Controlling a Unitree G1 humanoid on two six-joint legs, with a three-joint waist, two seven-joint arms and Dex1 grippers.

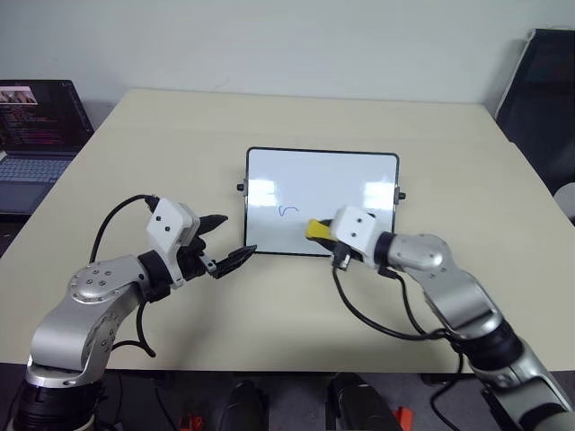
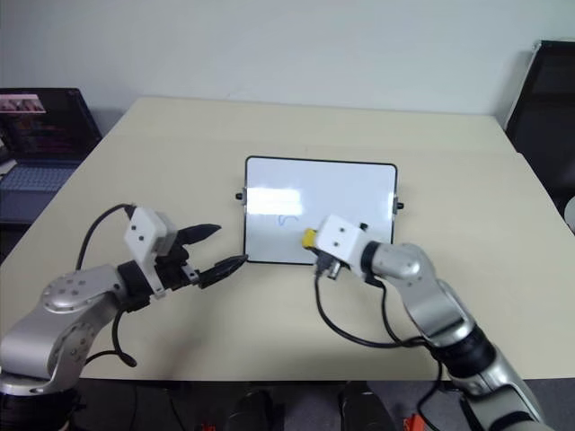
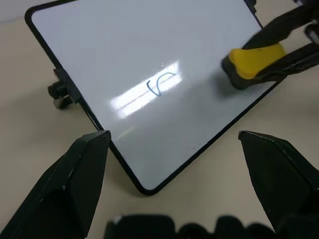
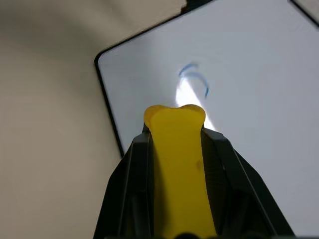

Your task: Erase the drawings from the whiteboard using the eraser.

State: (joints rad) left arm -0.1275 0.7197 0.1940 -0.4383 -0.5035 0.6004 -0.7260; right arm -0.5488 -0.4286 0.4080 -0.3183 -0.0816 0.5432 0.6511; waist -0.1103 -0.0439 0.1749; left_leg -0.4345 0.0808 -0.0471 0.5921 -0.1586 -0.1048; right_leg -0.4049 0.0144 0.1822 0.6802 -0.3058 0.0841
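The right tool (image 1: 325,235) grips the eraser (image 1: 316,230) over the whiteboard (image 1: 321,178); one of the drawings (image 1: 287,211) lies just ahead. Press flat and sweep across it (firmly). The left tool (image 1: 224,242) hangs released beside the board's corner.

A beige table (image 1: 296,126) stands by a pale wall; an open laptop (image 1: 36,135) sits off its left edge.

Office or lab: beige table (image 1: 269,117), open laptop (image 1: 36,135), plain white wall (image 1: 269,36).
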